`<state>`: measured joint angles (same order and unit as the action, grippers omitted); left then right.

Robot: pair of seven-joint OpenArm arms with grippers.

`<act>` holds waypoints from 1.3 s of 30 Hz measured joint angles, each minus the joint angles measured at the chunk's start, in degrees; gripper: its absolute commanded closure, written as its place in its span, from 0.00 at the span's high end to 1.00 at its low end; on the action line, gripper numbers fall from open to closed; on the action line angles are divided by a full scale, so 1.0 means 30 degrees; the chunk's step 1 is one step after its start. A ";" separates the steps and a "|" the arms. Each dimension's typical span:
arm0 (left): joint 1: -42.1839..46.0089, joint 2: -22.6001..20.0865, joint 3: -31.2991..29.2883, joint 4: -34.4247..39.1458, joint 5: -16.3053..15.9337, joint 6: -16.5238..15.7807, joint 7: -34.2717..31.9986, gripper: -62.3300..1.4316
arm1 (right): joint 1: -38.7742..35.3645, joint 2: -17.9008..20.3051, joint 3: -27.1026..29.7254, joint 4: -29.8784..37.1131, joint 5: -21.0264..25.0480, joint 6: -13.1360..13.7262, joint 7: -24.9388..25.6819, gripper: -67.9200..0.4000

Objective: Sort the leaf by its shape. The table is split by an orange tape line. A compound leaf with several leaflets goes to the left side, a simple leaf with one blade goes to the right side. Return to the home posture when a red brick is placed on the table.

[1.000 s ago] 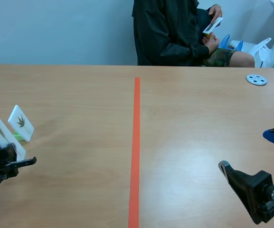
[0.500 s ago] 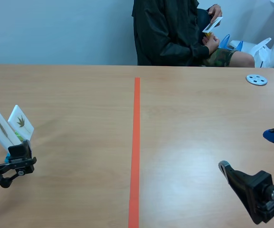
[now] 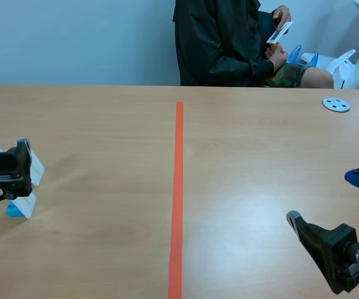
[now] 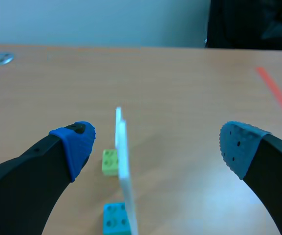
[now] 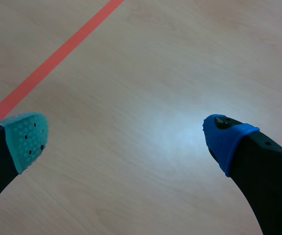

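Left wrist view shows you the left gripper (image 4: 155, 147) with its fingers spread wide, its blue dotted pads (image 4: 79, 142) clear of the near white card (image 4: 125, 181). That card stands edge-on between them, a thin flat plate with a studded cyan brick (image 4: 115, 221) at its foot. Just beyond it the far white card (image 4: 118, 115) rises beside a studded lime-green brick (image 4: 110, 161). In the scene view both cards sit left of the orange tape line (image 3: 179, 187), close to the table's left edge and half hidden behind that gripper, so you cannot see their faces. The right gripper (image 5: 126, 139) hangs with its fingers apart over the smooth wood-grain table (image 5: 145, 73) at the near right, one pad teal, the other blue.
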<state>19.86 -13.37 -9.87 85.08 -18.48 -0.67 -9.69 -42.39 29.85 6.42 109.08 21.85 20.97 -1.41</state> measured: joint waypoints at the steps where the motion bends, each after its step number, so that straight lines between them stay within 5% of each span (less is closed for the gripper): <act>1: 0.0262 0.0000 -0.0080 0.0663 0.0000 0.0000 0.0066 0.92 | 0.0000 0.0000 0.0000 0.0000 0.0000 0.0000 0.0000 1.00; 6: 0.1406 -0.0007 -0.1122 0.4073 0.0000 -0.0554 0.1851 0.92 | 0.0000 0.0000 0.0000 0.0000 0.0000 0.0000 0.0000 1.00; 14: 0.3752 -0.0160 -0.1209 0.8444 -0.1056 -0.8765 0.4109 0.97 | 0.0189 0.0000 0.0000 0.0000 0.0007 0.0000 0.0000 1.00; 16: 0.4109 -0.0160 -0.1180 0.8677 -0.1384 -1.0098 0.4328 0.97 | 0.0270 0.0000 0.0000 0.0000 0.0007 0.0000 0.0007 1.00; 22: 0.4269 -0.0168 -0.0787 0.8502 -0.1370 -1.0251 0.6164 1.00 | 0.0262 0.0000 0.0000 0.0000 0.0000 0.0000 -0.0029 1.00; 29: 0.4218 -0.0160 0.2754 0.8378 -0.0576 -1.0105 0.6441 1.00 | 0.0262 0.0000 0.0000 0.0000 0.0153 0.0000 -0.0051 1.00; 33: 0.4226 -0.0160 0.4437 0.8335 0.1297 -0.8976 0.6477 1.00 | 0.0262 0.0000 0.0000 0.0000 0.0466 0.0000 -0.0051 1.00; 39: 0.4197 -0.0160 0.5559 0.8043 0.2186 -0.6827 0.6856 1.00 | 0.0262 0.0000 0.0000 0.0000 0.0947 0.0000 -0.0044 1.00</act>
<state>32.45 -13.85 6.81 109.21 -11.92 -21.15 10.87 -41.60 29.85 6.42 109.08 24.69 20.97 -1.54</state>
